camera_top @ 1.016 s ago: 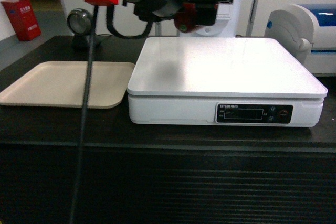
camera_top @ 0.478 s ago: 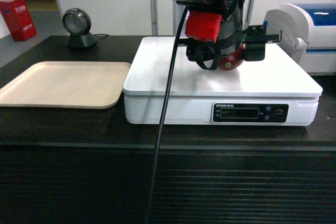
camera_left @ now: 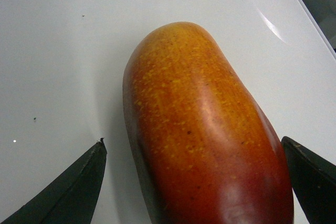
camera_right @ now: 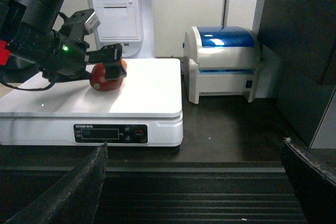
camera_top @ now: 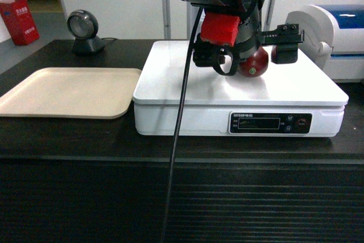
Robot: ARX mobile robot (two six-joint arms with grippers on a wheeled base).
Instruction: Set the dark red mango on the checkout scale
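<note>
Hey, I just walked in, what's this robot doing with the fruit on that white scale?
The left gripper has its fingers spread on either side of the dark red mango, which lies on the white platform of the scale on the dark checkout counter. In the left wrist view there is a gap between the mango and one finger, so it looks released. The right gripper is open, low in front of the counter. A beige tray sits beside the scale.
</note>
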